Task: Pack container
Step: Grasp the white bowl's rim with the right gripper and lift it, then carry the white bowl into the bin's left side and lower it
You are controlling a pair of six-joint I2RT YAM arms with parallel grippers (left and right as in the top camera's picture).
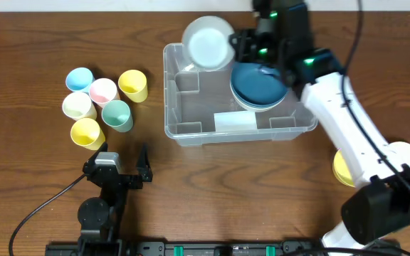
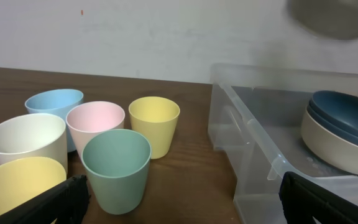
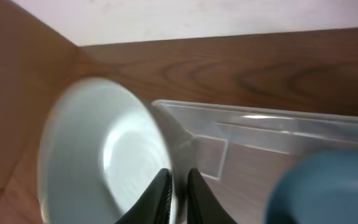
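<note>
The clear container (image 1: 191,131) stands in the middle of the table. Inside it, at the right, lies a stack of dark blue bowls (image 1: 258,85) with a pale one beneath. My right gripper (image 1: 237,46) hangs over the container's far edge, its fingers closed on the rim of a white bowl (image 1: 208,43). That bowl is tilted and sits above the back left corner. In the right wrist view the white bowl (image 3: 98,155) is blurred, its rim pinched by my right gripper (image 3: 179,193). My left gripper (image 1: 123,160) rests open near the front, holding nothing.
Several cups stand in a cluster left of the container: blue (image 1: 79,78), pink (image 1: 102,90), yellow (image 1: 132,85), white (image 1: 77,105), green (image 1: 117,115) and another yellow (image 1: 87,132). A yellow object (image 1: 342,169) shows partly behind the right arm.
</note>
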